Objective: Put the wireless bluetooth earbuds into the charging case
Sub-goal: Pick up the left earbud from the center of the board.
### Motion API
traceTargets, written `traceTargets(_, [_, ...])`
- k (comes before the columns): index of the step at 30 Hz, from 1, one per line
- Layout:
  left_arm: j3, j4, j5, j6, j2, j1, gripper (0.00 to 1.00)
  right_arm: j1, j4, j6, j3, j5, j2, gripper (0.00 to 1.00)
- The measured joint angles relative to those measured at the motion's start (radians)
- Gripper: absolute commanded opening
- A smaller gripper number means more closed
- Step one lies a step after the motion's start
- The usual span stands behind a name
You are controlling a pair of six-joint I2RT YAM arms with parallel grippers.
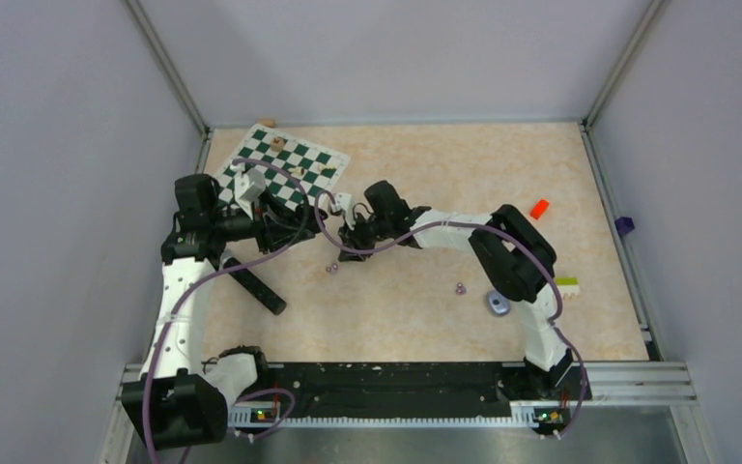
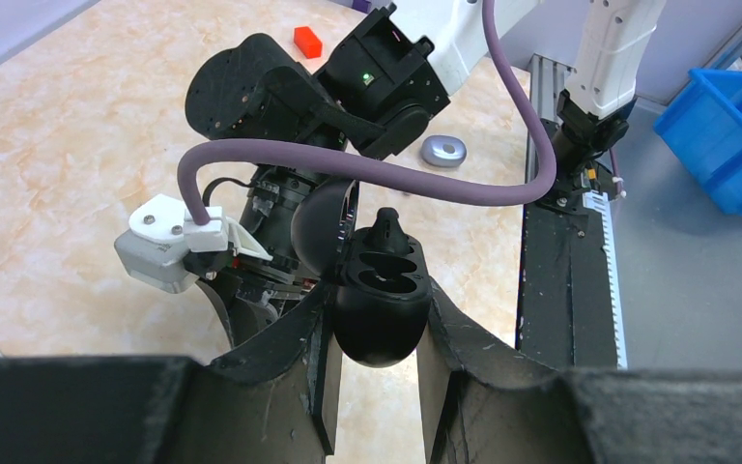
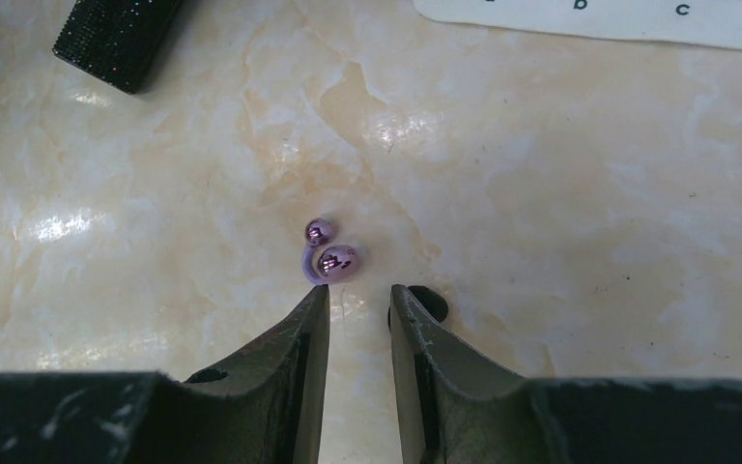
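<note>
The left claw [image 2: 377,333] is clamped on the open black case [image 2: 384,280] and holds it off the table, its two wells facing the wrist camera. Both wells look empty. At the case's far rim, beyond the fingertips, sits a small black knob [image 2: 387,228] — possibly a black bud, though that cannot be settled here.

The right claw [image 3: 359,307] hangs low over the table, its fingers parted by a narrow gap with nothing between them. The purple bud [image 3: 334,261] lies on the table just ahead of the finger on the left of the wrist view. It is a little off the line of the gap and does not touch the finger. A dark round spot [image 3: 432,302] is half hidden behind the other fingertip; what it is cannot be told.

The step in hand seems to be picking up whatever makes that dark spot. To do it well, the right claw should shift away from the purple bud, toward the dark spot. That way the fingers straddle it. The claw should then go down and close gently — if it is a bud, it could squirt out. Whether a purple bud suits the black case is doubtful. A grey case [image 1: 498,304] and a second purple bud [image 1: 460,287] lie well back, toward the right arm's base.

The only readable writing is on the board [image 3: 638,24] edge, far ahead of the right claw: the letters "b" and "c". No brand shows.
</note>
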Motion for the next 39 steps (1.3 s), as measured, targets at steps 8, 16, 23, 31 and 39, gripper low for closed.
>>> traceTargets(8, [0.0,0.0,-0.002,0.0,0.0,0.0,0.0,0.006,-0.014,0.011,0.018,-0.006,0.026,0.3])
traceTargets(16, [0.0,-0.002,-0.004,0.0,0.0,0.002,0.0,0.007,-0.033,0.025,0.042,0.014,0.044,0.3])
traceTargets(23, [0.0,-0.002,-0.005,0.0,0.0,0.002,0.0,0.007,-0.038,0.025,0.051,0.042,0.044,0.3])
traceTargets(31, [0.0,-0.002,-0.005,0.0,0.0,0.003,0.0,0.007,-0.048,0.021,0.058,0.068,0.044,0.3])
traceTargets(39, [0.0,-0.002,-0.004,0.0,0.0,0.005,0.0,0.007,-0.043,-0.005,0.058,0.109,0.044,0.29])
